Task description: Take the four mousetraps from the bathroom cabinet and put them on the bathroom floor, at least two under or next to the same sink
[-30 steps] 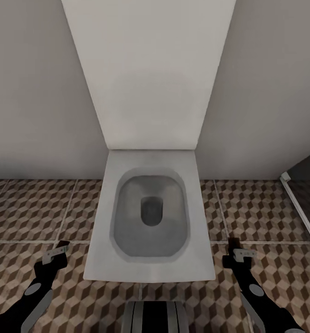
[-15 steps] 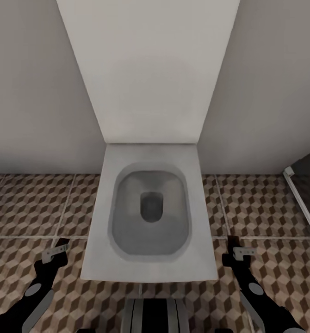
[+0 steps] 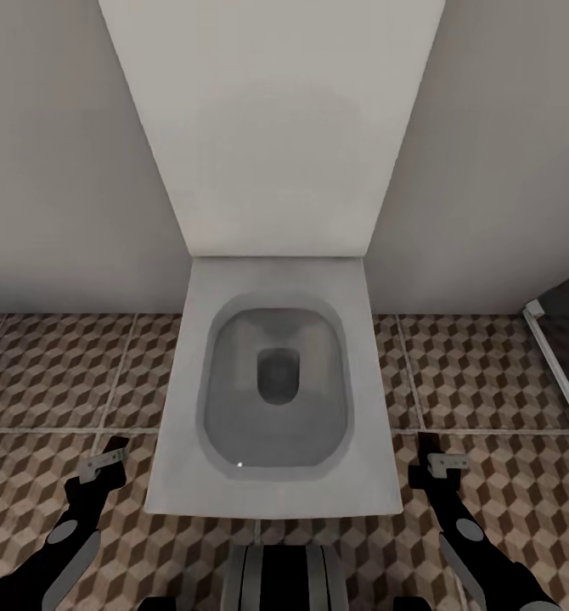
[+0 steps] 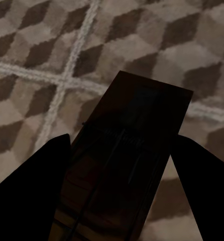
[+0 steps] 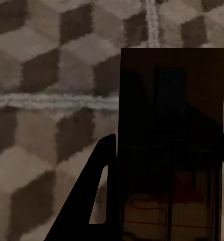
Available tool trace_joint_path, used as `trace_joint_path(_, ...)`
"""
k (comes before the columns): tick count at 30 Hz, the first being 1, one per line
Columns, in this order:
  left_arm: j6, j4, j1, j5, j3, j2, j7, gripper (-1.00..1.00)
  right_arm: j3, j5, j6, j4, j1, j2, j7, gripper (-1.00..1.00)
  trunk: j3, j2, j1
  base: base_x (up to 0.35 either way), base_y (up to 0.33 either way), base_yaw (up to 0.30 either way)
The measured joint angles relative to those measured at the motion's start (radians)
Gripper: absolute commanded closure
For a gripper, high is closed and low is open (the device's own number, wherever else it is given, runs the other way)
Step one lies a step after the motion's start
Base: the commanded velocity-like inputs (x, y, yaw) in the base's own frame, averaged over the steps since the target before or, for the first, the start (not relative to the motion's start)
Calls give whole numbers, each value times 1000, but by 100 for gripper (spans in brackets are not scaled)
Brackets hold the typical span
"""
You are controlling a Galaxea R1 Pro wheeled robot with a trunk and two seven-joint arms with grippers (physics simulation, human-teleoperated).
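Two mousetraps are in transit, one gripped in the left hand and one in the right hand, while the robot has edged nearer the white toilet over the bathroom floor, the sink apparently yet to be found.

We are standing in a home bathroom. A white square toilet is facing us against a plain wall, and the bathroom floor is showing cube-patterned tiles.

cube-tile bathroom floor, toilet on it
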Motion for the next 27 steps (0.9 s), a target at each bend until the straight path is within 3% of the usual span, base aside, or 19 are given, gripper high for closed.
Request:
trace_joint_path(5, -31, 0, 0, 0, -1, -14, 0, 100, -1, 0, 0, 0, 0, 0, -2, 100, 0, 0, 0, 0, 0, 0)
trace_joint_path(11, -55, 0, 0, -1, -1, -28, 1, 100, -1, 0, 1, 0, 1, 0, -3, 100, -23, -1, 3, 0, 0, 0)
trace_joint_path(27, -103, 1, 0, -1, 6, -28, 6, 100, 0, -1, 1, 0, 1, -1, -3, 100, -81, -5, 9, 0, 0, 0)
